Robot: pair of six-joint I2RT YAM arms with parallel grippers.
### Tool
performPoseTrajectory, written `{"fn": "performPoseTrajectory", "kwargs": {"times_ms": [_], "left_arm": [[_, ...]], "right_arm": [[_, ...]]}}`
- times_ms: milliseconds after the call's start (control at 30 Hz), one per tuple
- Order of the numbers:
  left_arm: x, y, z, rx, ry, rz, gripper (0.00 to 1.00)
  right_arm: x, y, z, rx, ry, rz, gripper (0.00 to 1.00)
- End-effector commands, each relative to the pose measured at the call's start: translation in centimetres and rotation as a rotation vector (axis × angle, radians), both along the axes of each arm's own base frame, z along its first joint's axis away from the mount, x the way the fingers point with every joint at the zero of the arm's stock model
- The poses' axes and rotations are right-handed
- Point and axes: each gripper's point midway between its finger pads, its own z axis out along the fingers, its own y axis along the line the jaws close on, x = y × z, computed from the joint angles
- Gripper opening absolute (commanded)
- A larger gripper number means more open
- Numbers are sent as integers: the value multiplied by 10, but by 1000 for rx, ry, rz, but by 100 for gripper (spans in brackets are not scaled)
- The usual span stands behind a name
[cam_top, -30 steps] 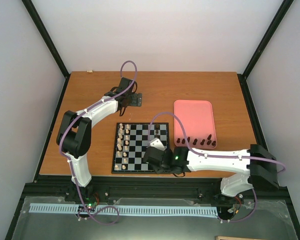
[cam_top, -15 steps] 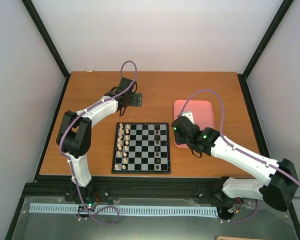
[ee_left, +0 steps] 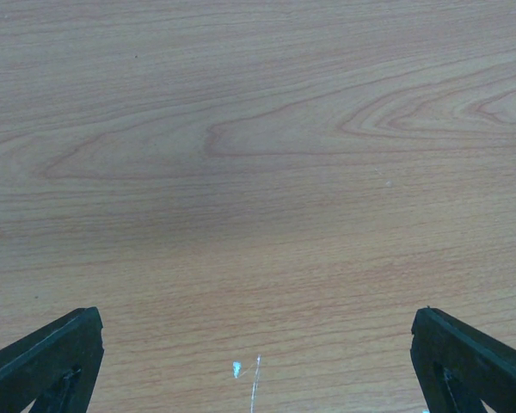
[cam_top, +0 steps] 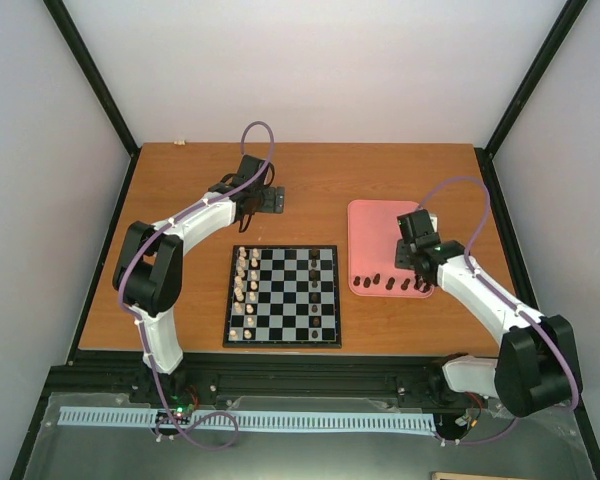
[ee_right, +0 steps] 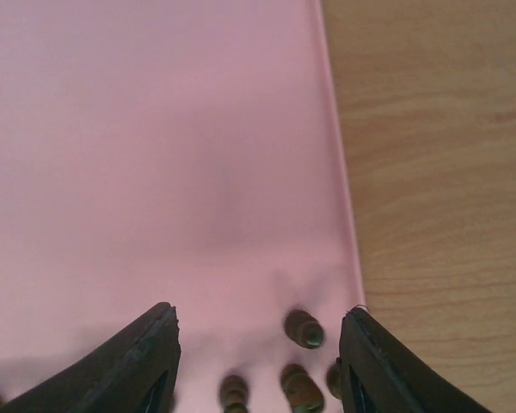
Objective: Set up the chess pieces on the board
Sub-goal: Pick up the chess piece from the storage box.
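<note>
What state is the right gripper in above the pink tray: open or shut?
Open. The right gripper has its fingers wide apart above the tray, with small dark pieces showing between them and nothing gripped.

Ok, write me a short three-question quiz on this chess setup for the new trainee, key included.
1. True or false: the right gripper hangs over the pink tray with its jaws apart, holding nothing.
2. The loose dark chess pieces in the pink tray lie along: A) its near edge, towards the arm bases; B) its far edge; C) its middle.
3. Fill in: in the top view, the cream pieces stand on the ____ two columns of the board.

Key: 1 true; 2 A; 3 left.
</note>
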Motion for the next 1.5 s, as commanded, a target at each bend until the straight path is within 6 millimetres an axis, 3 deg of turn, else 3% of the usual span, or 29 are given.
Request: {"fn": "performPoseTrajectory", "kwargs": {"times_ms": [0, 233, 533, 1033, 1467], "left_arm": [[8, -3, 14, -30, -21, 8, 100], [7, -4, 15, -35, -24, 5, 100], [8, -5, 15, -38, -24, 2, 100], [9, -5, 12, -34, -19, 3, 100], [9, -5, 11, -36, -18, 2, 100]], "right_arm": [[-6, -15, -26, 12, 58, -31, 52], [-18, -30, -50, 4, 103, -103, 51], [-14, -46, -52, 45, 89, -157, 49], [-8, -40, -64, 85, 139, -125, 33], [-4, -43, -60, 77, 122, -130, 35]]}}
